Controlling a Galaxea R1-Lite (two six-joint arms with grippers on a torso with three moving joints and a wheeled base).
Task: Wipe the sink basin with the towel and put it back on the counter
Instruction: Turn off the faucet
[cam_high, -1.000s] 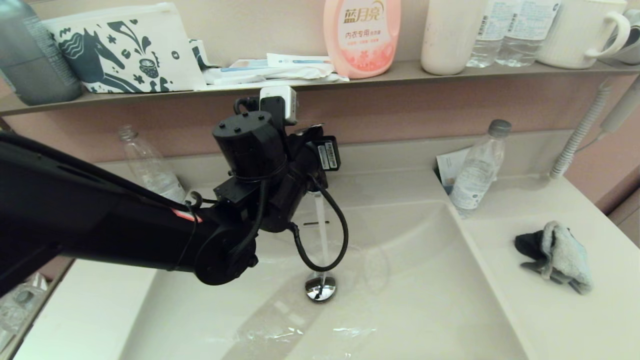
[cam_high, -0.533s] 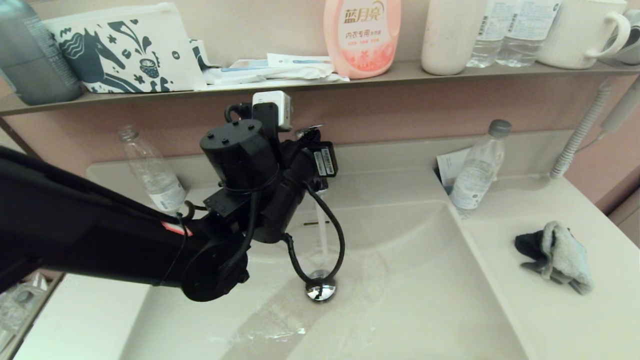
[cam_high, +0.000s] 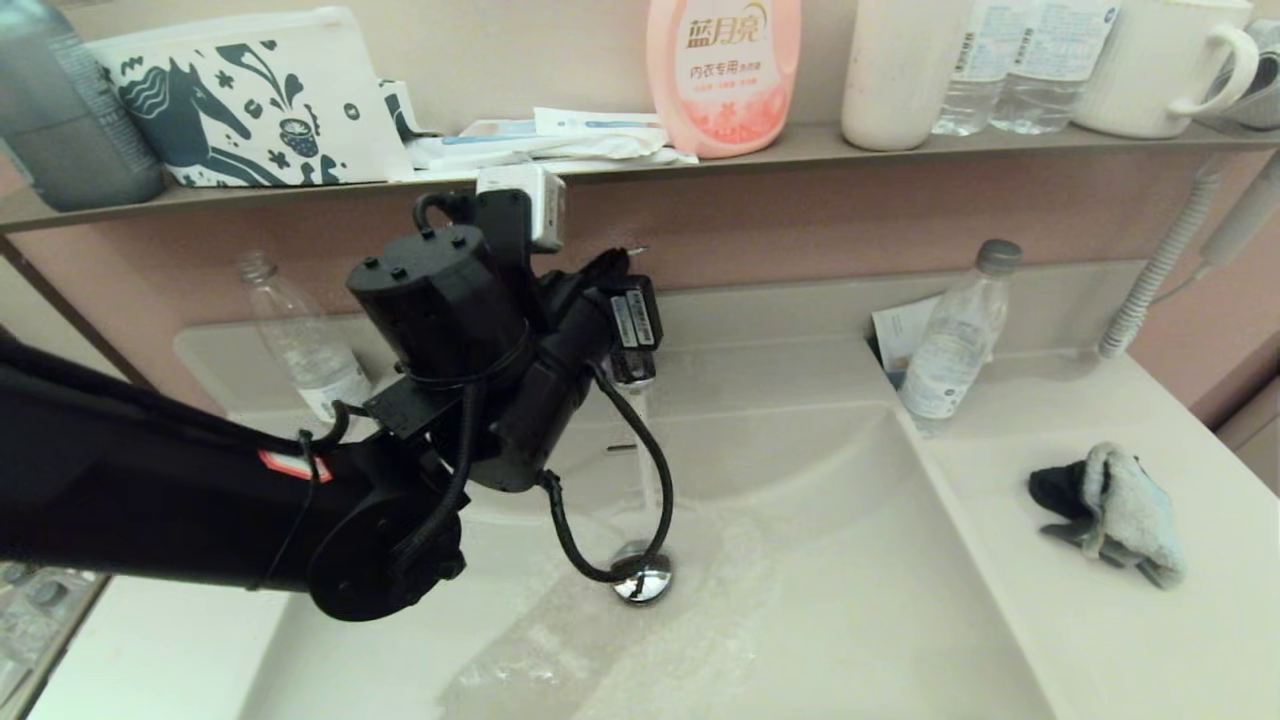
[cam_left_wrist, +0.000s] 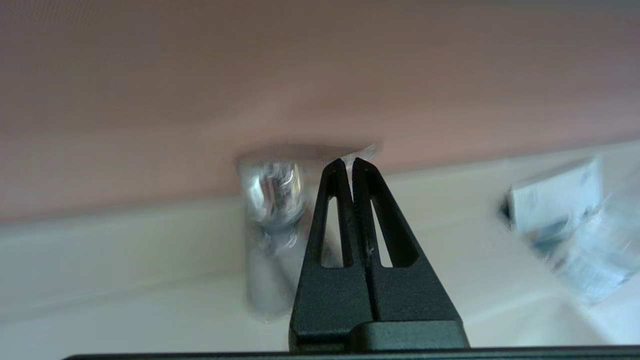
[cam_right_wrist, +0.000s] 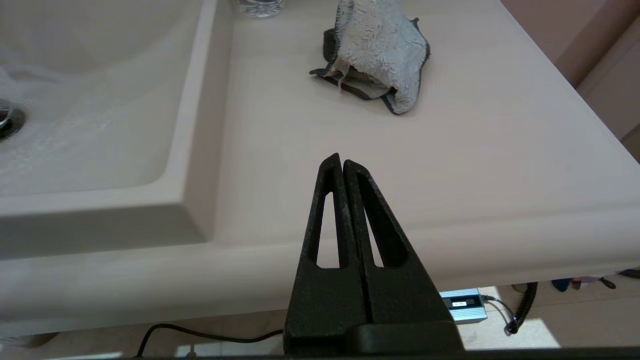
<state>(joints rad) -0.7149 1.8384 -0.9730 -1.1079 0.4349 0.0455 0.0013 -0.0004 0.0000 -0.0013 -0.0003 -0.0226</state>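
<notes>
The sink basin (cam_high: 860, 600) is wet, with water running from the chrome faucet (cam_high: 634, 376) onto the drain plug (cam_high: 641, 578). My left arm (cam_high: 450, 400) reaches over the basin to the faucet. In the left wrist view the left gripper (cam_left_wrist: 348, 163) is shut, its tips at the edge of the faucet's lever (cam_left_wrist: 367, 151), beside the faucet body (cam_left_wrist: 272, 210). The towel (cam_high: 1115, 510) lies crumpled on the counter (cam_high: 1150, 640) right of the basin, grey face up. The right gripper (cam_right_wrist: 341, 160) is shut and empty, low at the counter's front edge, well short of the towel (cam_right_wrist: 380, 55).
A water bottle (cam_high: 955, 335) stands at the basin's back right corner, another bottle (cam_high: 300, 345) at the back left. The brown wall shelf (cam_high: 800, 145) above holds a pouch, a pink detergent bottle, cups and bottles. A hose (cam_high: 1150, 280) hangs at the right wall.
My left arm has swung to the left and risen a little at the faucet. Water keeps running and has spread wider over the basin floor. The towel has not moved.
</notes>
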